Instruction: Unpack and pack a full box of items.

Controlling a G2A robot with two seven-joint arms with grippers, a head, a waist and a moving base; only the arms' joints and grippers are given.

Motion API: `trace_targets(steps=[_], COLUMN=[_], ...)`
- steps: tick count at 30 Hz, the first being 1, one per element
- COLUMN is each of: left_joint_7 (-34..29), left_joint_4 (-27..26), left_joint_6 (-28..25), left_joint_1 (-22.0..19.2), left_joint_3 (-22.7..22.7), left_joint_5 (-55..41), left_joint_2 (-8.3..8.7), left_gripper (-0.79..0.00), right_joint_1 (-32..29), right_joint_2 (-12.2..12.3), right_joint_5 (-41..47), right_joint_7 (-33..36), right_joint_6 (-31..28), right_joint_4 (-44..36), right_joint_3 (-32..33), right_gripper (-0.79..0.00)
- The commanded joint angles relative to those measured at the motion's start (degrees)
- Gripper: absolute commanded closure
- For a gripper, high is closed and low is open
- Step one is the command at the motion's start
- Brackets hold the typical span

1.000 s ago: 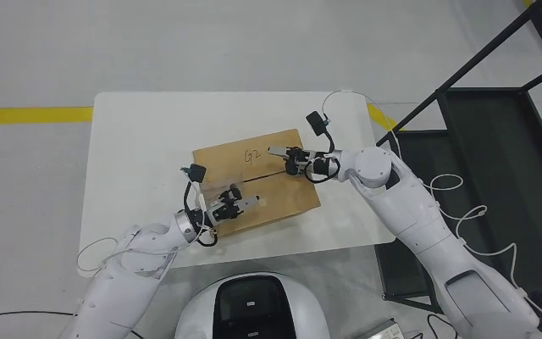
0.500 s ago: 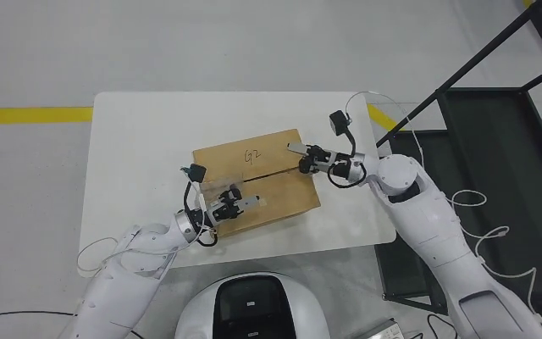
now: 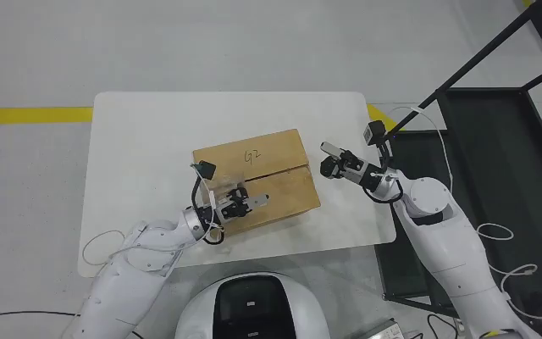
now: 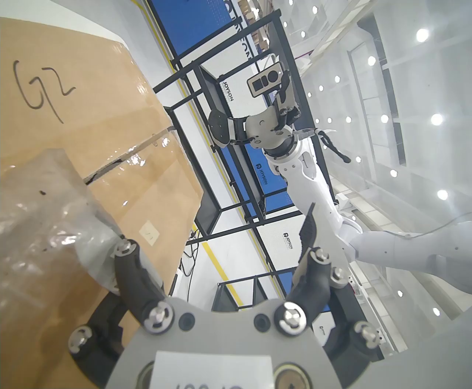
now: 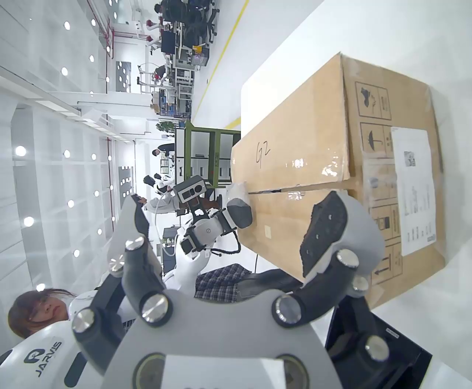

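Hovering over the box (image 3: 271,169), the left pincer (image 3: 246,199) is nearer; the right pincer (image 3: 329,159) hangs just right, both spread apart.

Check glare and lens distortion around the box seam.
Left wrist view: ceiling lights glint off the clear tape along the box seam. Right wrist view: the same tape glints, and the wide lens bows the box edges. Top view: even light, no glare on the box.
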Motion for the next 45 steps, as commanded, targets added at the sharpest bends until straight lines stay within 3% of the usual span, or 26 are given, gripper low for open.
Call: trace_targets(steps=[1, 17, 23, 29, 35, 45], left_joint_7=[0.3, 0.3, 0.7, -0.2, 0.4, 0.5], left_joint_4=[0.4, 10.0, 12.8, 14.4, 15.6, 14.9], left_joint_6=[1.1, 6.1, 6.5, 6.8, 6.6, 5.9], left_joint_1=[-1.6, -14.4, -17.5, -20.3, -22.2, -21.5], left_joint_3=[1.4, 12.6, 15.7, 18.0, 19.3, 19.0], left_joint_5=[0.9, 0.6, 0.4, 0.5, 0.7, 1.3], left_joint_2=[-0.38, -4.74, -6.37, -7.78, -8.97, -8.94], left_gripper=[-0.785, -0.785, -0.785, -0.785, -0.785, -0.785], right_joint_1=[-0.7, -4.4, -7.3, -8.3, -8.1, -8.1], right_joint_2=[0.0, -0.2, -0.6, -0.8, -1.0, -1.0], right_joint_5=[-0.1, -4.0, -5.6, -6.2, -6.1, -6.1], right_joint_7=[-0.2, -7.5, -15.8, -17.3, -17.3, -17.3], right_joint_6=[0.0, 2.7, 2.1, 1.9, 1.9, 1.9], right_joint_4=[-0.4, -2.4, -4.5, -5.1, -5.3, -5.3], right_joint_3=[0.2, 1.6, 2.8, 3.3, 3.2, 3.2], right_gripper=[-0.785, -0.785, -0.785, -0.785, -0.785, -0.785])
